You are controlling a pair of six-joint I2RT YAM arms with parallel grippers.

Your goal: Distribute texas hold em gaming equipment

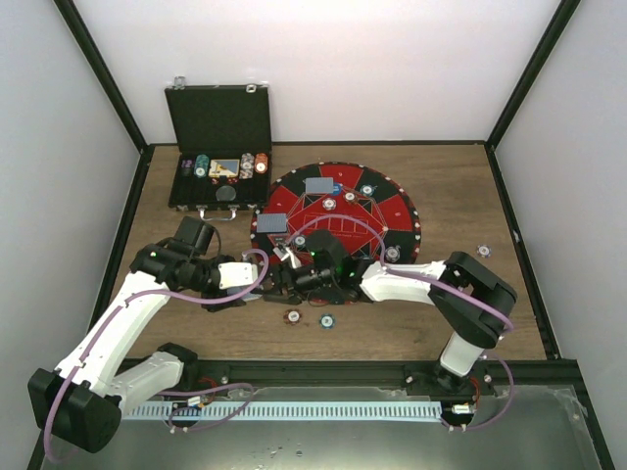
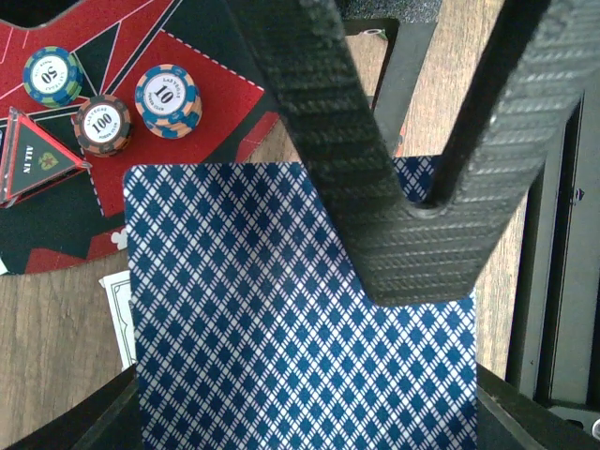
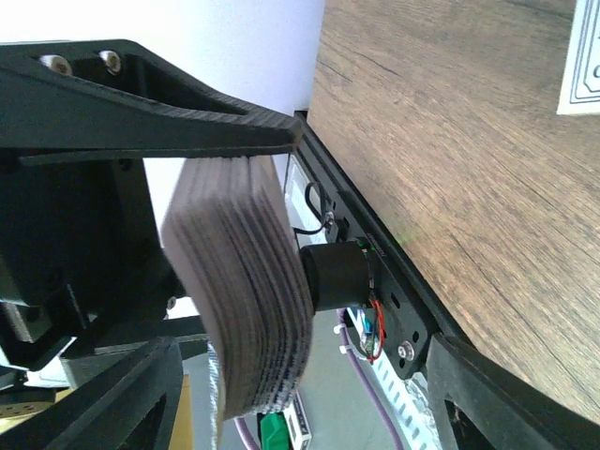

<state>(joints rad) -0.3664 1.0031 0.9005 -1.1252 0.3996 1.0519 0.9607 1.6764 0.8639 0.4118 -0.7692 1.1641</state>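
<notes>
My left gripper [image 1: 253, 279] [image 2: 305, 417] is shut across the width of a deck of blue-diamond-backed cards [image 2: 272, 328], at the mat's near-left edge. My right gripper [image 1: 284, 282] [image 3: 309, 398] is open around the same deck [image 3: 244, 300]. One of its ribbed fingers [image 2: 375, 187] is in front of the deck's back. Chips marked 50 [image 2: 53, 75], 100 [image 2: 101, 124] and 10 [image 2: 167, 100] sit on the mat. Two small card piles [image 1: 271, 222] [image 1: 318, 185] lie on the mat.
The round red-and-black mat [image 1: 294, 196] fills the middle. The open black case [image 1: 217, 147] holding chips stands at the back left. Loose chips lie on the wood [image 1: 292, 315] [image 1: 326, 319] [image 1: 484, 251]. A white face-up card [image 2: 114, 300] [image 3: 583, 56] lies beside the deck.
</notes>
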